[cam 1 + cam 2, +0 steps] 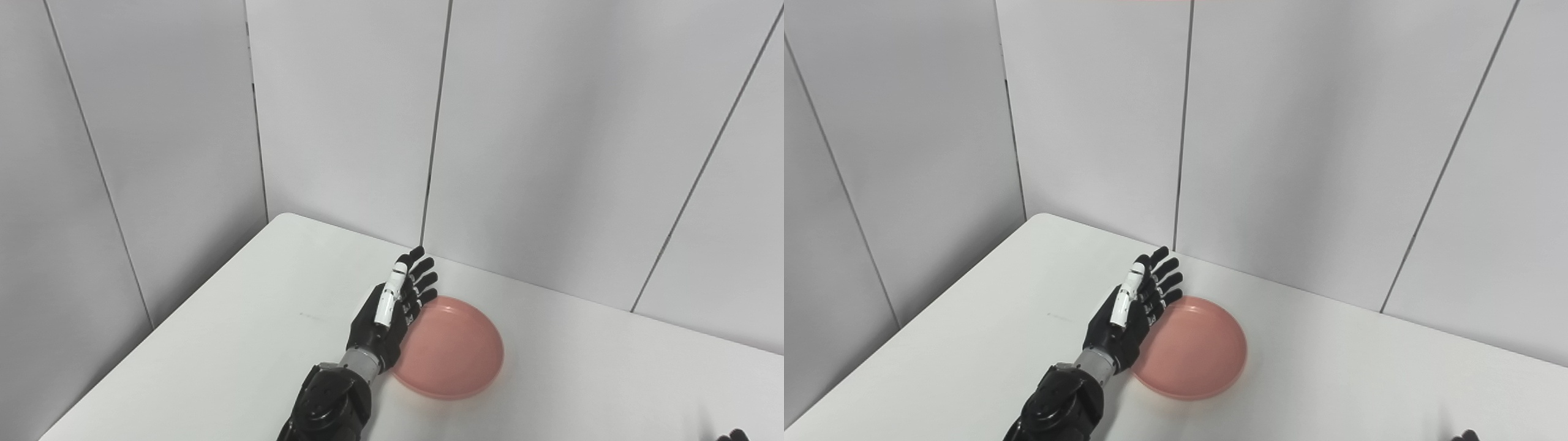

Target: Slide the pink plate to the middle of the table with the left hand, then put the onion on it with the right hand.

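Note:
The pink plate (450,349) lies flat on the white table (245,318), left of the table's middle strip and close to the back wall. My left hand (392,306) is open, fingers straight and together, standing on edge against the plate's left rim. Its fingertips (422,269) point toward the back wall. A dark sliver at the bottom right corner is my right hand (732,435), too little of it showing to tell its state. No onion is in view.
Grey wall panels (343,110) close off the table at the back and left. The table's left edge (159,324) runs diagonally toward the near left corner.

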Available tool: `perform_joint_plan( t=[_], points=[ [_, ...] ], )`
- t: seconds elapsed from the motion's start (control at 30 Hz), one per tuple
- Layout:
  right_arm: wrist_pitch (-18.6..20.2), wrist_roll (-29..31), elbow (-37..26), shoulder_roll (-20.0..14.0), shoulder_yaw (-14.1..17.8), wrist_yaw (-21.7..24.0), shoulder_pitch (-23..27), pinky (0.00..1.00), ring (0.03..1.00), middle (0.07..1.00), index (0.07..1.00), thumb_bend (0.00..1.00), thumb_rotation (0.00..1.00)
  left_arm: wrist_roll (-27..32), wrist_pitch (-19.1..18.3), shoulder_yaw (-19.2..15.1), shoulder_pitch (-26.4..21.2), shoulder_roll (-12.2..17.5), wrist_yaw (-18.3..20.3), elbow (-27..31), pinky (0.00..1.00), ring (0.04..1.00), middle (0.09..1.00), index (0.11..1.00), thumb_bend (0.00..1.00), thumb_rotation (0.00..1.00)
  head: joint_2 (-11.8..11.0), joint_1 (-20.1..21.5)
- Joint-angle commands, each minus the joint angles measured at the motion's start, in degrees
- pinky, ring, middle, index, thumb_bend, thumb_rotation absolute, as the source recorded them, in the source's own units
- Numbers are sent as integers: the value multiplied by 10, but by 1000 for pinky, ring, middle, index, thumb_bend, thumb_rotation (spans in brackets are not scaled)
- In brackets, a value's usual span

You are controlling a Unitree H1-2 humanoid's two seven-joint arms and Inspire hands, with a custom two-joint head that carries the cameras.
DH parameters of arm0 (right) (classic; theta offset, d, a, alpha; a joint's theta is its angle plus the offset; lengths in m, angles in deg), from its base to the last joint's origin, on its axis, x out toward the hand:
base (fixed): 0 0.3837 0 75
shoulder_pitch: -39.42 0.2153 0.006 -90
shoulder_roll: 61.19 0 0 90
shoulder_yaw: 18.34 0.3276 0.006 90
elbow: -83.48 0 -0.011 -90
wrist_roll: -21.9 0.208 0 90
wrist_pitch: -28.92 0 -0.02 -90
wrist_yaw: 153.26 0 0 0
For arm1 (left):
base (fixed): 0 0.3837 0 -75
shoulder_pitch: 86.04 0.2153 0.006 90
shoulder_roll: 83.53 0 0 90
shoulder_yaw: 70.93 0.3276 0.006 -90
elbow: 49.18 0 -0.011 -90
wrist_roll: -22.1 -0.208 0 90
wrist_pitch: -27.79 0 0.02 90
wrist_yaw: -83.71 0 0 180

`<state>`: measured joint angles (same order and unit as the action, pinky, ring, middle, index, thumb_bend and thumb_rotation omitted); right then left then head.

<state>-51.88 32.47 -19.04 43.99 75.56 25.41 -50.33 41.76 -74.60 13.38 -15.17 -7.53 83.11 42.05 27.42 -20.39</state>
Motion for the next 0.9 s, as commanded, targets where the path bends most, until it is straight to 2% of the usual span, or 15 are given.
perform_joint_plan(
  t=[0.0,0.1,0.33,0.67,0.87],
  points=[
    [6,-3,-22,3,-4,3,2,1000,1000,1000,1000,168,1000,-4,19,-6,-18,8,10,14,921,938,947,933,469,1000,1,1],
    [1,1,-20,1,-4,6,2,1000,1000,1000,1000,160,1000,-3,22,-14,-16,11,12,13,920,941,948,932,465,1000,1,1],
    [17,-7,-34,3,-7,0,0,1000,1000,1000,1000,140,1000,-20,50,-28,-12,25,15,3,926,950,954,927,467,1000,4,3],
    [29,-10,-45,11,-5,-6,0,1000,1000,1000,1000,124,1000,-34,82,-58,-5,51,12,-38,978,972,966,942,452,1000,4,7],
    [29,-12,-47,11,-5,-7,-1,1000,1000,1000,1000,118,1000,-40,97,-70,-7,62,11,-70,971,967,966,941,440,1000,5,8]
  ],
)
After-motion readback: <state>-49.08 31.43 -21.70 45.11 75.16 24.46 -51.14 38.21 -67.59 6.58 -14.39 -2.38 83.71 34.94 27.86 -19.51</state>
